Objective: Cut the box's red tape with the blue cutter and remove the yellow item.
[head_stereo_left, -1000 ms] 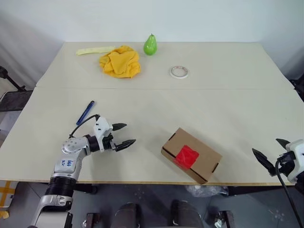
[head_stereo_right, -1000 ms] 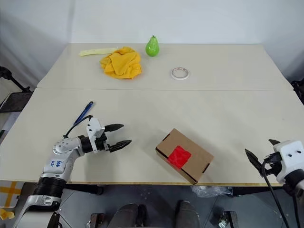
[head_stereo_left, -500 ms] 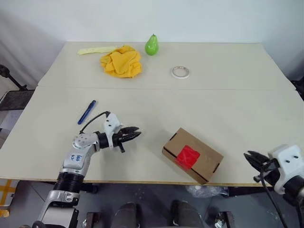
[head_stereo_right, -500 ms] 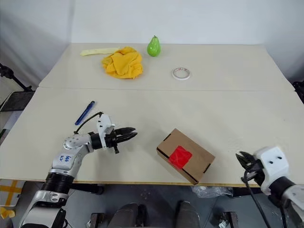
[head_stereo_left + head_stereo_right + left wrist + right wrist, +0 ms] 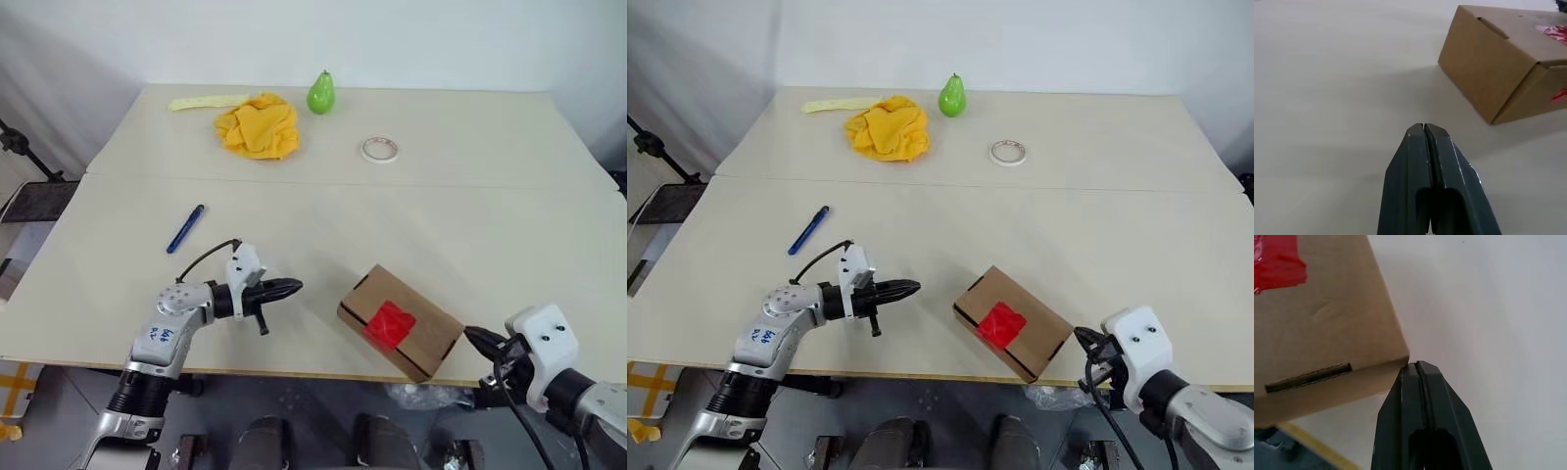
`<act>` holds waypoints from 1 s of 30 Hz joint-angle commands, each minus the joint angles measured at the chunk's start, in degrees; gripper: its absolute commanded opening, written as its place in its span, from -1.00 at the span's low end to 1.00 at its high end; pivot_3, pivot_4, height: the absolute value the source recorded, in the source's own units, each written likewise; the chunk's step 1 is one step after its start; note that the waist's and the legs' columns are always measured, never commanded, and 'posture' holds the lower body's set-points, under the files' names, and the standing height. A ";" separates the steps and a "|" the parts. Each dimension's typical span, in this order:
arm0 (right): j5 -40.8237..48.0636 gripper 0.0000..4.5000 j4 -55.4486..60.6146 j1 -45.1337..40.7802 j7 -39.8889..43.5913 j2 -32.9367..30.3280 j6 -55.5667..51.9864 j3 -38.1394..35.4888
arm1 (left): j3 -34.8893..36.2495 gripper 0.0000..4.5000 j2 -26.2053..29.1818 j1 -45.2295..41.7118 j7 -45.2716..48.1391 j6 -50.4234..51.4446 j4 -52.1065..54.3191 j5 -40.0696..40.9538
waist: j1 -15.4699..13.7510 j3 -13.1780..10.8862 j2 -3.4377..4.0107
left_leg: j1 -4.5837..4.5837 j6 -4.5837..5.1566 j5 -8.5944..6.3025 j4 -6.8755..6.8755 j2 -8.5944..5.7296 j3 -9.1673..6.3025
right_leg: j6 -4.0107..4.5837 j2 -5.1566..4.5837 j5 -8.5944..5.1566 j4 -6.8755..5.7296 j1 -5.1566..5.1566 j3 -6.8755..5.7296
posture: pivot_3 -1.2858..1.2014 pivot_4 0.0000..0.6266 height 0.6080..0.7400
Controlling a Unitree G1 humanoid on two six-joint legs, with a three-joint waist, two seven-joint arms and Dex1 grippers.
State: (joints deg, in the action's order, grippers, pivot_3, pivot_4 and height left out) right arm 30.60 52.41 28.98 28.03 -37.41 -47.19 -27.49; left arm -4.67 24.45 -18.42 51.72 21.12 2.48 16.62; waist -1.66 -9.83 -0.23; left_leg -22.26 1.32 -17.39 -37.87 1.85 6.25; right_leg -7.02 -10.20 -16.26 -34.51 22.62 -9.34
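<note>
Flanking the box, both end effectors, left and right, are clenched empty. The box may be nudged off the counter edge if pressed; the blue cutter is not yet grasped.

Closed brown box near table's front edge, red tape on top, blue cutter well left

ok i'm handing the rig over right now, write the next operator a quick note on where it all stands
Left claw: shut, empty, above the beige table, pointing at the box.
Right claw: shut, empty, tip at the box's near right corner by the table's front edge.
Small brown cardboard box: closed, lying skewed near the front edge, bright red square tape patch intact on top.
Slim dark-blue pen-shaped cutter: lying loose on the table, left of and beyond the left claw.
Yellow item: unseen, presumably inside the box.
Done: nothing.
Left: pick up the cutter, slit the tape, open the box, take the item out.
</note>
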 commanded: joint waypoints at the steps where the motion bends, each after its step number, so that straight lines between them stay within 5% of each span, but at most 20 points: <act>1: 3.05 -1.00 3.07 0.13 0.72 -1.54 -3.44 -1.59 | -1.39 -0.99 -2.18 0.42 -2.64 1.67 5.76 1.25 | 0.06 0.00 -0.01 | -0.01 0.10 -0.07 -0.01 0.00 0.00 | 0.00 0.00 0.00 0.00 0.00 0.00 | 0.03 -0.52 1.00; 15: 5.38 -1.00 2.75 -16.83 -7.08 -1.07 -16.27 15.67 | -6.29 -0.99 -4.22 0.93 -2.48 -0.32 5.89 -0.46 | 0.09 -0.05 -0.07 | -0.06 0.29 -0.21 -0.24 0.15 0.10 | 0.05 0.09 0.11 0.11 0.05 0.10 | 0.03 -0.52 1.00; 30: -4.41 -1.00 -16.62 -36.89 -4.90 -0.36 -5.98 22.83 | -10.90 -0.99 -3.31 -0.37 5.14 8.21 11.20 4.74 | 0.32 -0.08 -0.09 | -0.12 0.07 -0.10 -0.26 0.03 0.23 | 0.01 0.16 0.19 0.08 0.14 0.15 | 0.03 -0.52 1.00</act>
State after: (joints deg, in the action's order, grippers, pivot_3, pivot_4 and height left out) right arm 25.62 35.70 -6.96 20.18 -37.90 -56.07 -7.55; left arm -12.90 22.61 -17.51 55.27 28.62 9.63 18.54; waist -1.34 -9.91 -0.33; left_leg -22.41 1.38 -17.49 -38.13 1.85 6.53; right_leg -7.06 -10.00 -16.04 -34.45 22.76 -9.16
